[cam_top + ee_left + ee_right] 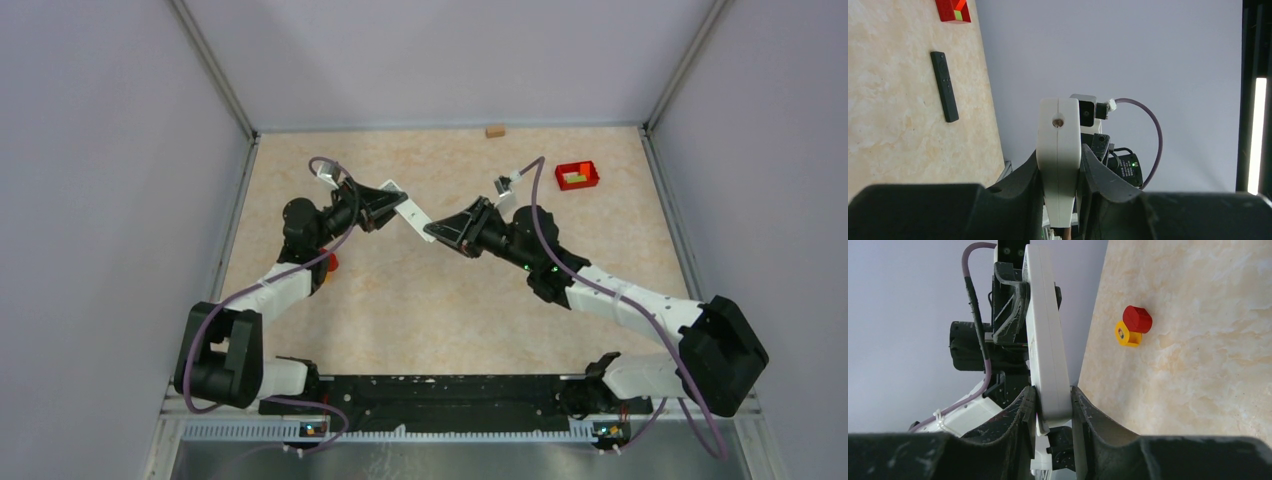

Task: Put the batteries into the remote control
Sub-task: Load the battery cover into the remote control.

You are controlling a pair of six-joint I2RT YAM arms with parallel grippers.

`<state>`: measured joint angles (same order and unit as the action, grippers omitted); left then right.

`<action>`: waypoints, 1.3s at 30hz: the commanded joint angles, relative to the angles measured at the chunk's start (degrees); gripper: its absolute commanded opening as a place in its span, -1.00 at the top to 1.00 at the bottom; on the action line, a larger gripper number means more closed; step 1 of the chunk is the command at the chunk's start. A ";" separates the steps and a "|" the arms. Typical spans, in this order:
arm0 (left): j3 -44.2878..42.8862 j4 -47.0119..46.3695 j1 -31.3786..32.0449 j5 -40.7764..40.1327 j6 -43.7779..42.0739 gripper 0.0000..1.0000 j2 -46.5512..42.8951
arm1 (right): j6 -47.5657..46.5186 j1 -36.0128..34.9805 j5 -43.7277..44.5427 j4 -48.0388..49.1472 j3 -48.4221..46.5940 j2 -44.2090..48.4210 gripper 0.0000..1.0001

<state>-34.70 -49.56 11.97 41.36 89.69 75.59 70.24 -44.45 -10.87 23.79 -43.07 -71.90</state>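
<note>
The remote control (411,211) is a white slim body held in the air between the two arms. My left gripper (383,207) is shut on one end of it, and in the left wrist view the remote control (1059,145) stands edge-on between the dark fingers (1020,182) of my left gripper (1059,157). My right gripper (447,228) grips the opposite end. In the right wrist view both jaws of my right gripper (1053,396) press against the white remote control (1047,340). The batteries are out of view.
A black slim remote (944,86) lies on the beige table near a red bin (577,175) at the back right. A red cap on a yellow piece (1131,325) sits at the left, by the left arm. A small tan block (494,130) rests against the back wall.
</note>
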 commanded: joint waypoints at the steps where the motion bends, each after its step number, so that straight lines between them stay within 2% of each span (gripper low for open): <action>1: -0.98 -5.57 0.43 1.45 1.21 1.00 -1.67 | -3.80 -0.21 -0.96 0.47 -1.38 -1.45 0.57; 6: -0.67 -6.95 0.96 2.49 -0.62 1.00 -2.70 | -2.70 -0.20 -0.24 0.55 -3.85 -5.53 0.58; 12: 0.40 -4.25 2.95 4.10 -4.87 1.00 -5.99 | -1.24 -0.20 -0.96 2.54 -7.86 -10.69 0.64; 21: 4.30 -3.86 4.86 4.62 -7.80 1.00 -10.13 | 2.87 1.00 -3.47 9.31 -9.25 -14.46 0.65; 31: 6.74 -11.72 6.62 3.46 -8.71 1.00 -10.77 | 11.64 1.20 -5.28 16.26 -8.08 -17.26 0.51; 39: 7.33 -12.77 8.02 3.23 -9.57 1.00 -10.82 | 12.01 1.30 -4.19 16.50 -8.63 -17.57 0.37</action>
<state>-28.16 -56.34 13.06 27.05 79.13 67.96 81.10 -43.64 -25.21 36.67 -48.82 -87.22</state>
